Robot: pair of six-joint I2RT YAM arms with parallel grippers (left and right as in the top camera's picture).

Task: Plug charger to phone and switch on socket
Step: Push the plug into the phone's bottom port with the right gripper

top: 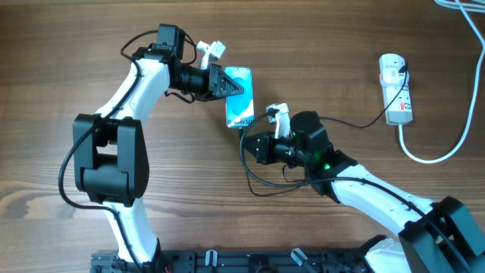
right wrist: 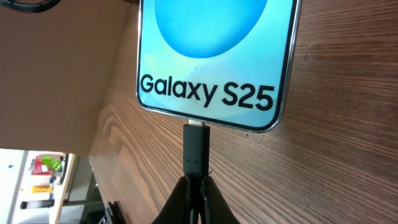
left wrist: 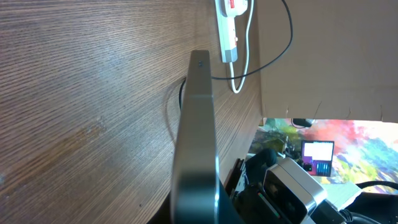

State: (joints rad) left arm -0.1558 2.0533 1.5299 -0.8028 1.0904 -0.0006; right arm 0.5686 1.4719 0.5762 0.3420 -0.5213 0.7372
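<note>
The phone (top: 241,98) lies lengthways between my two grippers, its teal screen (right wrist: 214,50) showing "Galaxy S25" on a white band. My left gripper (top: 226,82) is shut on the phone's far end; in the left wrist view the phone (left wrist: 196,137) appears edge-on, running away from the camera. My right gripper (right wrist: 198,186) is shut on the charger's black plug (right wrist: 196,149), whose tip meets the port in the phone's bottom edge. The charger's thin black cable (top: 356,123) loops back under the right arm and runs to the white socket (top: 395,89) at the right.
A thicker white cable (top: 455,148) curves from the socket toward the table's right edge. The socket (left wrist: 229,31) and black cable (left wrist: 273,53) also show far ahead in the left wrist view. Bare wooden table surrounds both arms.
</note>
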